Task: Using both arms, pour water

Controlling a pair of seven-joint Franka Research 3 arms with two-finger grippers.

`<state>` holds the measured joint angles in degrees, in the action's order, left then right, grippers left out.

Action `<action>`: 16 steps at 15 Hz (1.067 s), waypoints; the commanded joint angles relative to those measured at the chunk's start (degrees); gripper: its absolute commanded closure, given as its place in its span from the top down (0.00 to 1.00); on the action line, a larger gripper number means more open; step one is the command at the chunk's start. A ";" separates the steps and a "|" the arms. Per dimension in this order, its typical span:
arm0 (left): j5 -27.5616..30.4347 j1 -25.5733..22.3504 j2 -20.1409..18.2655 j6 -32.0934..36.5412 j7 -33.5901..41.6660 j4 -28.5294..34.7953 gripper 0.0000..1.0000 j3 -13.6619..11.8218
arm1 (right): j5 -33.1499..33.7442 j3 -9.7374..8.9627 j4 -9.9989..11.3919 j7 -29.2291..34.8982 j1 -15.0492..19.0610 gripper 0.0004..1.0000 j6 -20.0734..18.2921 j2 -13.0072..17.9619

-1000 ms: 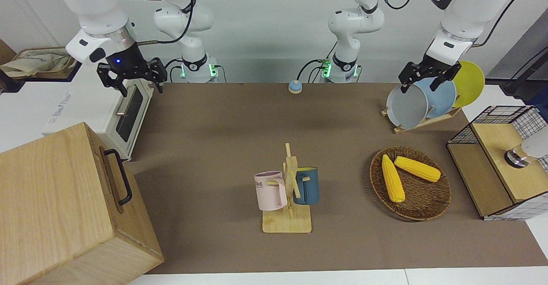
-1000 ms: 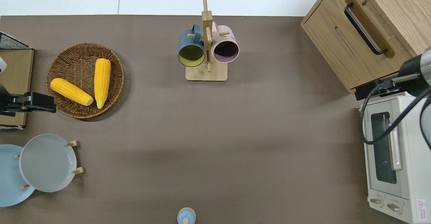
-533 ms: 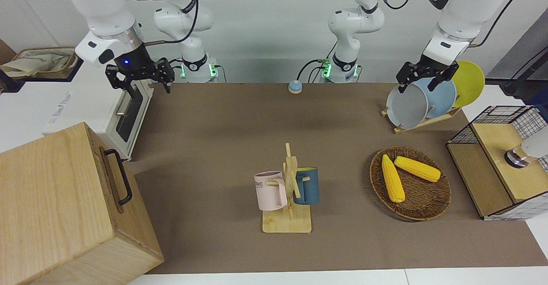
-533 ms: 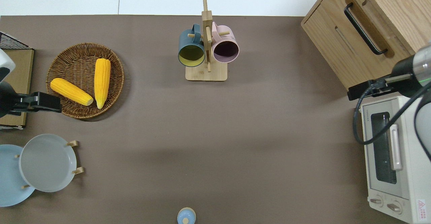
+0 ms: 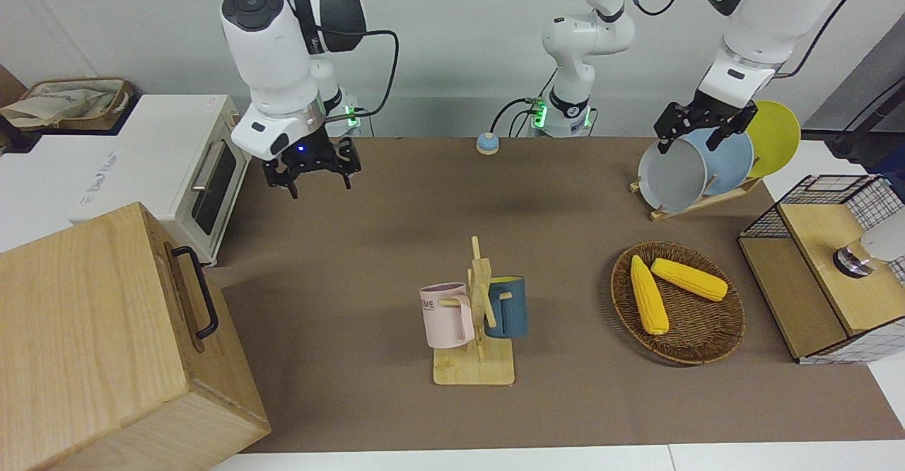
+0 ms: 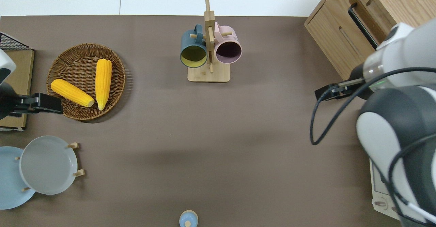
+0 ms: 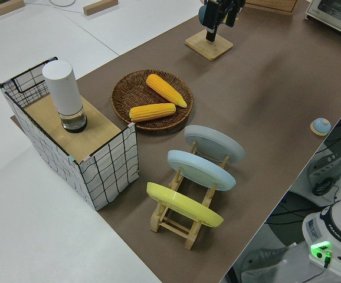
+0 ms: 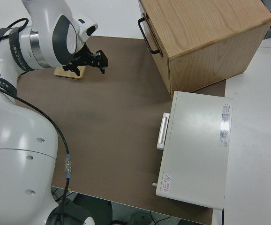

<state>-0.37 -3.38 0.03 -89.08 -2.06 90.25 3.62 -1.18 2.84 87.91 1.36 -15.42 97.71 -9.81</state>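
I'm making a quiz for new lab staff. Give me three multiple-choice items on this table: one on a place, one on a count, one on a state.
1. Where do the yellow corn cobs lie?
A. round wicker basket
B. toaster oven
C. wire crate

2. How many mugs hang on the wooden mug stand?
A. one
B. two
C. four

3. What does the right gripper hold?
A. a mug
B. a plate
C. nothing

Answers: 1 A, both cobs rest in the basket; 2 B, one pink mug, one dark blue mug; 3 C, its fingers are open over bare table.
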 commanded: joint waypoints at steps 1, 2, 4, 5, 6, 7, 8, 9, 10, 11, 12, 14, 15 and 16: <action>0.37 -1.53 0.41 -0.74 1.35 -0.69 1.00 -1.24 | -3.72 0.14 0.95 0.93 -1.19 0.99 4.76 -1.52; 0.63 -2.67 0.58 -1.96 3.10 -0.69 1.00 -1.94 | -4.00 0.14 0.95 1.02 -1.54 0.99 5.91 -2.23; 0.72 -4.34 1.81 -2.85 7.05 -1.57 0.99 -2.74 | -4.00 0.14 0.95 1.37 -3.47 0.99 8.10 -3.63; 0.64 -5.22 2.42 -3.20 8.99 -2.09 0.99 -3.35 | -4.00 0.14 0.95 2.24 -4.08 0.99 9.24 -4.33; 0.72 -6.36 3.13 -4.16 11.70 -2.36 0.99 -3.96 | -4.00 0.14 0.95 3.20 -5.04 0.99 10.56 -5.13; 0.72 -7.68 3.57 -5.22 14.69 -2.62 0.99 -4.15 | -4.00 0.14 0.95 3.91 -5.66 0.99 12.23 -5.83; 0.81 -9.43 4.01 -6.71 17.50 -2.80 0.99 -4.23 | -4.00 0.14 0.95 4.27 -6.02 0.99 13.64 -6.36; 0.90 -11.45 4.54 -7.94 19.97 -3.41 0.99 -4.23 | -4.00 0.14 0.86 4.36 -6.54 0.99 14.78 -6.89; 0.99 -13.04 5.06 -8.48 21.99 -3.85 0.99 -4.23 | -4.00 0.14 0.86 4.27 -6.98 0.99 16.27 -7.33; 0.99 -14.79 5.50 -9.00 24.28 -4.03 0.99 -4.23 | -3.91 0.14 0.86 4.10 -7.08 0.99 18.03 -8.03; 1.25 -16.72 6.29 -10.05 26.65 -4.12 0.99 -4.23 | -3.83 0.06 0.78 3.92 -7.16 0.99 19.61 -8.99; 3.70 -20.50 7.35 -11.73 31.66 -4.21 0.99 -4.23 | -3.65 0.06 0.60 3.74 -8.30 0.99 24.52 -11.10; 4.84 -22.35 7.70 -12.78 34.12 -4.21 0.99 -4.23 | -3.39 0.06 0.51 3.74 -8.48 0.99 26.99 -12.24; 5.46 -23.85 8.31 -14.61 36.40 -4.21 0.99 -4.23 | -3.30 0.14 0.42 3.74 -9.00 0.99 28.75 -12.95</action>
<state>2.04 -22.77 5.98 -100.70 27.71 87.89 -1.03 -4.25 2.78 88.59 5.07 -23.35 120.57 -19.98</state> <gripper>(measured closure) 0.004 0.004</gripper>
